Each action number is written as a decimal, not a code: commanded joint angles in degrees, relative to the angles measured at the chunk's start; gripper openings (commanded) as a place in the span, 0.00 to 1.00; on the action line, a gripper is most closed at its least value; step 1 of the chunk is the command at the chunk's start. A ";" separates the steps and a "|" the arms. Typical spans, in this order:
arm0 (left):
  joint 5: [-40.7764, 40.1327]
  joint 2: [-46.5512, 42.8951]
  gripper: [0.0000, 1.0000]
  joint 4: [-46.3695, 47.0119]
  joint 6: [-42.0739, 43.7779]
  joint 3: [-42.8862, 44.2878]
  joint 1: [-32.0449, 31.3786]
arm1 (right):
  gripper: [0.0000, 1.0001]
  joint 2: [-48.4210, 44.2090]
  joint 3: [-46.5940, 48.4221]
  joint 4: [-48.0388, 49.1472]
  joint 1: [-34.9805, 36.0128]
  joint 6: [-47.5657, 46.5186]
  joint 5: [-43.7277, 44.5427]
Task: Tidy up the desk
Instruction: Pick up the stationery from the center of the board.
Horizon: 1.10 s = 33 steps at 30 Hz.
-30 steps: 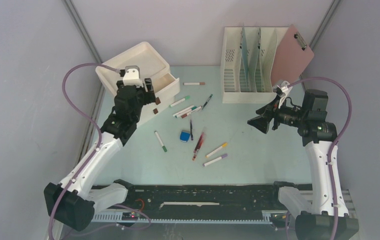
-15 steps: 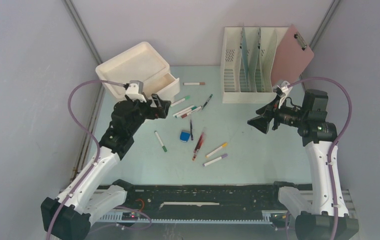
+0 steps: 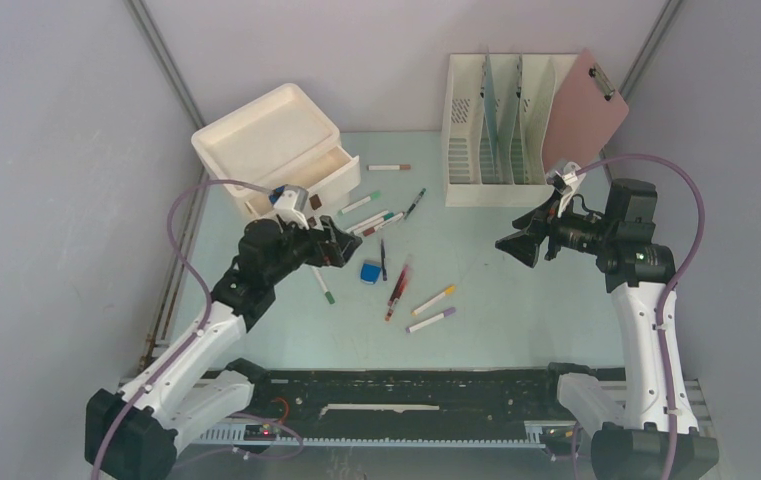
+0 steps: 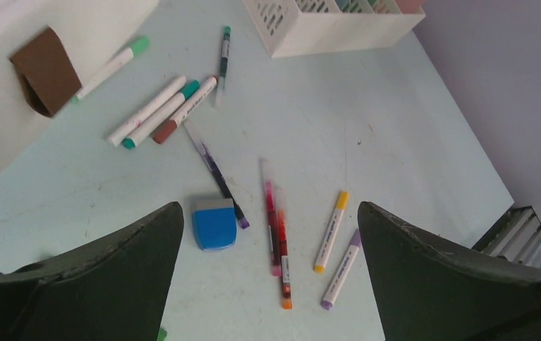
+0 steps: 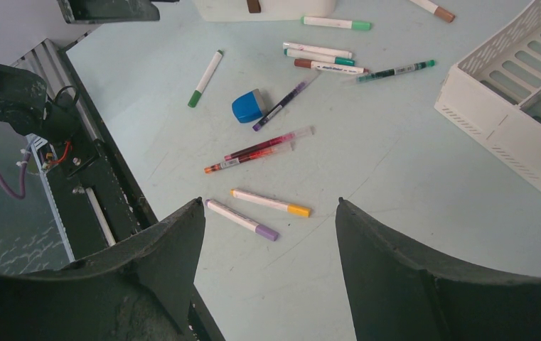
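Observation:
The pale mint-green desk carries scattered pens and markers. A blue eraser lies mid-desk, with two red pens, a yellow-capped marker and a purple-capped marker to its right. A green-capped marker lies to its left. My left gripper is open and empty, hovering just left of the eraser. My right gripper is open and empty above the desk's right side, with the yellow and purple markers to its left.
A cream drawer unit with its drawer pulled out stands back left. A cream file rack and a pink clipboard stand back right. More markers lie near the drawer. A black rail runs along the front edge.
My left gripper has swung away from the drawer unit, forward and to the right, and now hangs over the desk by the eraser. The right arm has not moved.

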 commanded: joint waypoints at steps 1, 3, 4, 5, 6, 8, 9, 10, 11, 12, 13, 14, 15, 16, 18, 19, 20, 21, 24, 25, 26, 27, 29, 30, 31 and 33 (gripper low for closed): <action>-5.21 -1.43 1.00 -0.27 0.09 -0.48 -4.01 | 0.76 -0.47 -0.10 0.42 -0.09 -0.81 -0.64; -9.15 -1.18 1.00 -1.65 0.73 -0.40 -6.47 | 0.76 -0.45 -0.10 0.46 -0.04 -0.78 -0.63; -11.53 -0.94 1.00 -2.42 1.21 -0.33 -7.57 | 0.75 -0.43 -0.14 0.45 -0.04 -0.82 -0.59; -13.11 -0.64 1.00 -2.98 1.60 -0.31 -8.68 | 0.76 -0.50 -0.07 0.47 -0.09 -0.86 -0.60; -16.34 -0.29 1.00 -3.50 1.84 -0.18 -9.75 | 0.76 -0.43 -0.10 0.45 -0.05 -0.86 -0.64; -20.23 0.51 1.00 -4.20 2.05 0.00 -11.65 | 0.76 -0.43 -0.08 0.45 -0.04 -0.93 -0.62; -22.01 0.93 1.00 -4.30 2.19 0.04 -12.68 | 0.75 -0.44 -0.06 0.45 -0.04 -0.94 -0.59; -23.66 1.47 1.00 -4.40 2.29 0.11 -13.77 | 0.76 -0.47 -0.11 0.45 -0.04 -0.87 -0.59; -26.25 2.03 1.00 -4.41 2.31 0.20 -14.79 | 0.76 -0.46 -0.11 0.45 -0.04 -0.87 -0.58; -28.11 2.71 1.00 -4.42 2.30 0.34 -15.91 | 0.76 -0.43 -0.06 0.47 -0.04 -0.87 -0.57; -29.86 3.52 1.00 -4.42 2.34 0.58 -16.93 | 0.76 -0.45 -0.11 0.49 -0.04 -0.91 -0.62; -31.62 4.26 1.00 -4.42 2.14 0.77 -17.73 | 0.76 -0.43 -0.11 0.48 -0.04 -0.88 -0.57; -33.09 5.22 1.00 -4.41 1.92 1.10 -18.44 | 0.76 -0.41 -0.07 0.45 -0.08 -0.91 -0.60; -34.15 6.23 1.00 -4.42 1.80 1.41 -18.95 | 0.76 -0.40 -0.10 0.47 -0.05 -0.95 -0.61; -36.30 8.43 1.00 -4.37 1.39 1.92 -20.02 | 0.76 -0.40 -0.07 0.45 -0.04 -0.95 -0.60; -37.04 9.34 1.00 -4.42 1.20 2.25 -20.54 | 0.76 -0.41 -0.12 0.51 -0.04 -0.95 -0.62; -37.78 10.40 1.00 -4.40 0.98 2.38 -20.87 | 0.76 -0.43 -0.10 0.46 -0.04 -0.93 -0.58; -38.35 11.46 1.00 -4.30 0.76 2.60 -21.21 | 0.76 -0.39 -0.09 0.45 -0.09 -0.92 -0.63; -38.78 15.32 1.00 -3.27 0.29 3.09 -21.78 | 0.76 -0.40 -0.07 0.45 0.04 -0.90 -0.63; -38.37 16.71 1.00 -2.90 0.32 3.31 -21.90 | 0.76 -0.30 -0.10 0.44 0.04 -0.95 -0.58; -37.82 18.43 1.00 -2.75 0.42 3.99 -21.99 | 0.76 -0.25 -0.10 0.37 0.04 -0.89 -0.57; -36.96 19.98 1.00 -2.57 0.63 4.51 -22.12 | 0.76 -0.22 -0.13 0.36 0.05 -0.92 -0.58; -35.00 23.39 1.00 -2.37 1.49 5.80 -22.36 | 0.76 -0.19 -0.09 0.38 0.13 -0.96 -0.48; -33.81 24.95 1.00 -2.18 2.22 6.37 -22.45 | 0.76 -0.19 -0.14 0.38 0.13 -1.01 -0.48; -32.83 26.46 1.00 -2.17 2.99 6.90 -22.53 | 0.76 -0.19 -0.06 0.37 0.13 -0.97 -0.47; -30.91 28.99 1.00 -2.15 4.04 7.67 -22.66 | 0.76 -0.23 -0.09 0.35 0.13 -0.95 -0.47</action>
